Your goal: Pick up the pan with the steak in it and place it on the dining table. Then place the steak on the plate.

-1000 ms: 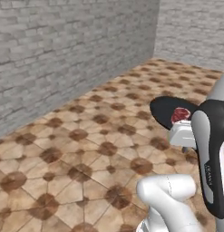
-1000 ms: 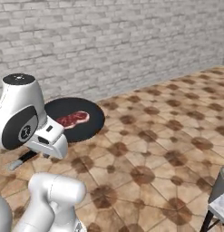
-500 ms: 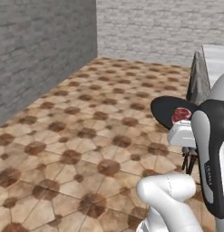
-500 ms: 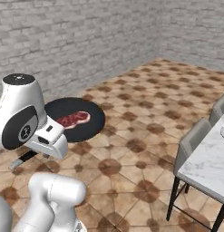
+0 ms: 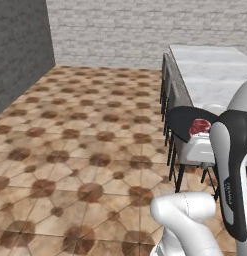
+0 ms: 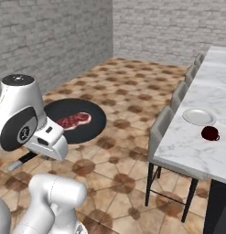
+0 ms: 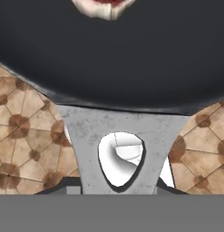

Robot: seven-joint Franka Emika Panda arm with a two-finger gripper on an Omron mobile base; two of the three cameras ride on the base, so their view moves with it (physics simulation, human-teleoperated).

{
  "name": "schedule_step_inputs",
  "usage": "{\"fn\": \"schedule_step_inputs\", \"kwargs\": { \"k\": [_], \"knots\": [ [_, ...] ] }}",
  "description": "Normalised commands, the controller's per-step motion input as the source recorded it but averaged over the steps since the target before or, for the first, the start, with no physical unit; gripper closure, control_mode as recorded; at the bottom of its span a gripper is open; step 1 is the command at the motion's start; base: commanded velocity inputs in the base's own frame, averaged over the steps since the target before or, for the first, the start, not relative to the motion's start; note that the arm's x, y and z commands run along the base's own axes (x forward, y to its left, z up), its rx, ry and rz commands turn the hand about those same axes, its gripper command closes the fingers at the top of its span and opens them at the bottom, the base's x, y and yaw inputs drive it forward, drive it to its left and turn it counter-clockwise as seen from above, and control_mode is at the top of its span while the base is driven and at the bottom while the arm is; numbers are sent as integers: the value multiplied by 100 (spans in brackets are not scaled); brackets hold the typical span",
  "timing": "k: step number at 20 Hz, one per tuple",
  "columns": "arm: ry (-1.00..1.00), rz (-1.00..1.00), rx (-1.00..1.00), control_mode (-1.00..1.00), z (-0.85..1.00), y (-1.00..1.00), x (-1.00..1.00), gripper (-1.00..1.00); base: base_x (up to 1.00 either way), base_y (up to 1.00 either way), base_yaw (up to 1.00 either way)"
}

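Note:
The black pan (image 6: 87, 123) hangs level above the tiled floor, with the red marbled steak (image 6: 74, 120) lying in it. My gripper (image 6: 46, 140) is shut on the pan at its handle (image 7: 122, 136), and the fingertips are hidden under it. The hand view shows the pan (image 7: 113, 54) across the top, with the edge of the steak (image 7: 106, 8) at the upper border. In the left base view the pan (image 5: 182, 122) and steak (image 5: 199, 126) sit just ahead of the arm. The marble dining table (image 6: 215, 91) stands to the right, and the pale plate (image 6: 199, 117) lies near its close end.
A dark red round thing (image 6: 210, 133) lies on the table just beside the plate. Grey chairs (image 6: 162, 132) line the table's near side between the pan and the tabletop; they also show as a row (image 5: 170, 85). Brick walls bound the open tiled floor (image 5: 85, 135).
The whole scene has swung in both base views, so the camera moved with the base. The table, chairs and plate have come into view. The pan stays the same relative to the arm.

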Motion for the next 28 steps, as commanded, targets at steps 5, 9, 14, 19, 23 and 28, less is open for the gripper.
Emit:
{"fn": "schedule_step_inputs", "kwargs": {
  "k": [5,9,14,19,23,28],
  "knots": [
    [0,0,0,100,0,0,0,100,1,6,0],
    [0,0,0,100,0,0,0,100,18,64,0],
    [0,0,0,100,0,0,0,100,12,72,-1],
    [0,0,0,100,0,0,0,100,0,18,0],
    [0,0,0,100,0,0,0,100,31,2,-1],
    [0,0,0,100,0,0,0,100,88,26,-4]
  ]
}}
